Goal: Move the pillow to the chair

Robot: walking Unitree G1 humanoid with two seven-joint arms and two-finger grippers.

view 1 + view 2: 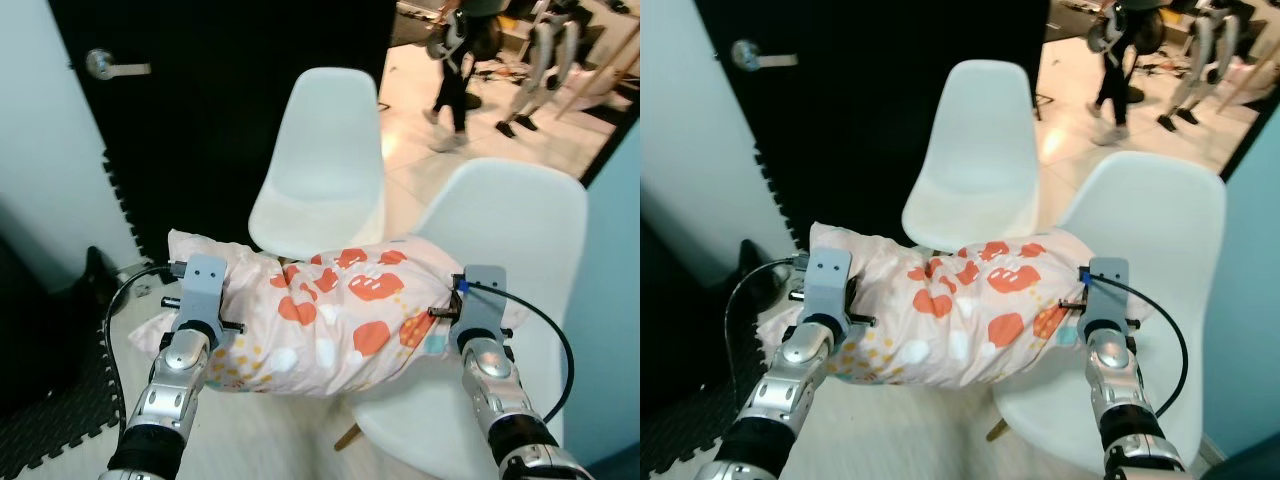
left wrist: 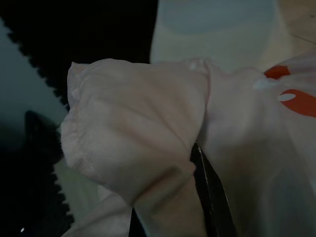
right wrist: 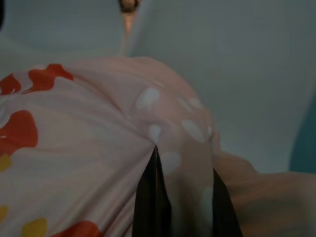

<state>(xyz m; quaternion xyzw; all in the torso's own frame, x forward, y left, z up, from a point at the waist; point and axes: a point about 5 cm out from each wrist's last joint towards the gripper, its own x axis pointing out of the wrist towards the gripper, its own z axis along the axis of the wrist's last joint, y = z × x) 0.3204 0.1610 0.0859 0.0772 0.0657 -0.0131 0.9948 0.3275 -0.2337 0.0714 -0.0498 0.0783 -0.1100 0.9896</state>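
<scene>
Two white plastic chairs stand in front of the robot; the near white shell chair (image 1: 530, 230) is on the right, right under one end of the load, and the far white shell chair (image 1: 325, 150) stands behind it by a big black door (image 1: 220, 90), so either seat is close enough to drop something soft onto; past the chairs, people's legs (image 1: 455, 80) walk on a shiny floor, well apart from the robot. The soft pale pink pillow with orange and yellow spots (image 1: 330, 310) hangs in the air between the two arms, held sideways and stretched out so it does not sag or drag on the floor; its right end is already over the near chair's seat, but I think it still needs carrying further right before lowering and letting go. The left gripper (image 2: 168, 197) pinches a bunched fold of cloth at the pillow's left end, its black fingers (image 2: 210, 192) squeezed tight on the fabric; the right gripper (image 3: 182, 197) does the same at the other end, its fingers (image 3: 148, 197) close together with a tuck of spotted cloth caught between them, which keeps the slippery cover from sliding out.
</scene>
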